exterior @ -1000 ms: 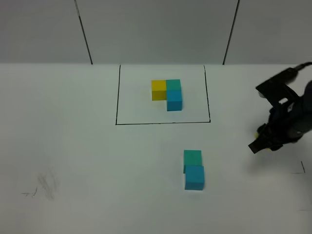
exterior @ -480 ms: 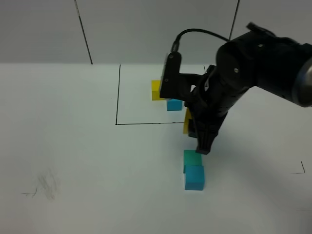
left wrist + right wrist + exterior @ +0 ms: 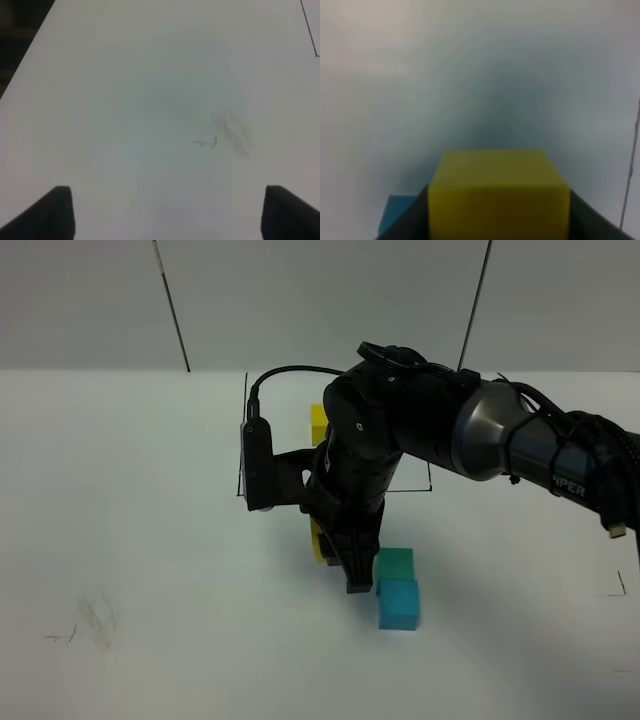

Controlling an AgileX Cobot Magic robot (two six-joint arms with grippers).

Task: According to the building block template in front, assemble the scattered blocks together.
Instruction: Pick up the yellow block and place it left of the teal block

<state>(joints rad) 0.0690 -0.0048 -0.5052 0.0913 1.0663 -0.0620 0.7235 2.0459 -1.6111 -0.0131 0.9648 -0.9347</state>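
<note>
White tabletop point(image 3: 150, 540), grey panels point(image 3: 320, 300) behind: my right gripper point(image 3: 345, 558), clamped on the yellow block point(image 3: 499, 192), hangs low at nine o'clock of the teal-green block point(image 3: 396, 562), which touches the blue block point(image 3: 399, 604) at its six. At twelve the template point(image 3: 318, 423) sits half hidden by the arm point(image 3: 420, 430). Placing step, I reckon: next, seat yellow flush against teal-green, then release; left gripper point(image 3: 165, 215) idles, fingers spread.

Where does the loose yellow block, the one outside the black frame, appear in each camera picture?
Exterior high: the yellow block is near the centre, left of the green block, partly hidden by the arm.
Left wrist: it is not in this picture.
Right wrist: it fills the lower middle.
Shared landmark: the blue block, also seen in the right wrist view.
</note>
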